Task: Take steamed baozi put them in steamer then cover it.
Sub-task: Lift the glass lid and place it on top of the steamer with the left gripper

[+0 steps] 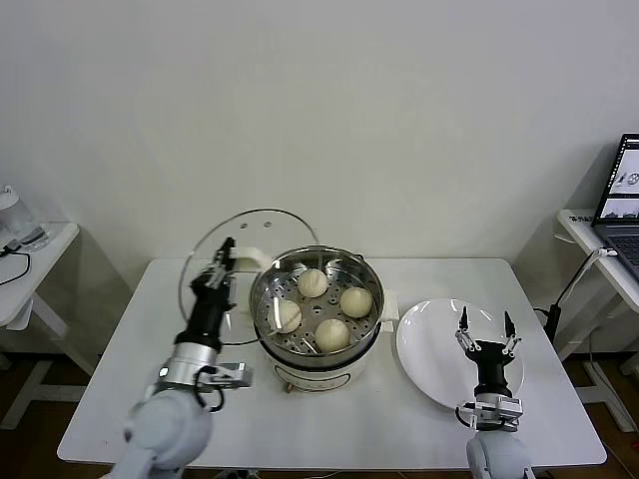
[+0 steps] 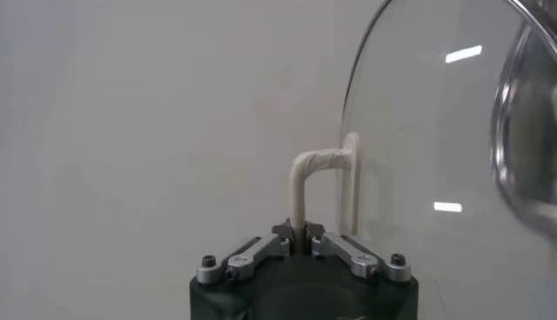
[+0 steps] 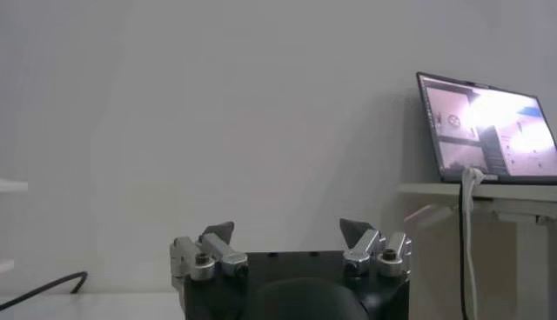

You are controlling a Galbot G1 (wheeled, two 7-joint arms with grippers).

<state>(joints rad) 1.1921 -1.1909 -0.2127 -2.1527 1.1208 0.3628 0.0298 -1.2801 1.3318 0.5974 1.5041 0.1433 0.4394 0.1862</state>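
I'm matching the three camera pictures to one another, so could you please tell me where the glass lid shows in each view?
Head view: the glass lid is up in the air at the steamer's left, overlapping its left edge, the lid's handle held by the left gripper.
Left wrist view: the lid fills the right side, its handle clamped in the jaws.
Right wrist view: not in it.
Shared landmark: the lid's cream-white handle.

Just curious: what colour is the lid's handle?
Cream-white handle; clearest in the left wrist view.

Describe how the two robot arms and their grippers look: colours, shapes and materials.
Both arms have rounded light-grey shells near the body, then a silver metal ring and a slim black wrist section. The left gripper and the right gripper each have a black body with silver metal linkages, dark screws and dark pointed fingertips. Thin black cables loop beside the left wrist.
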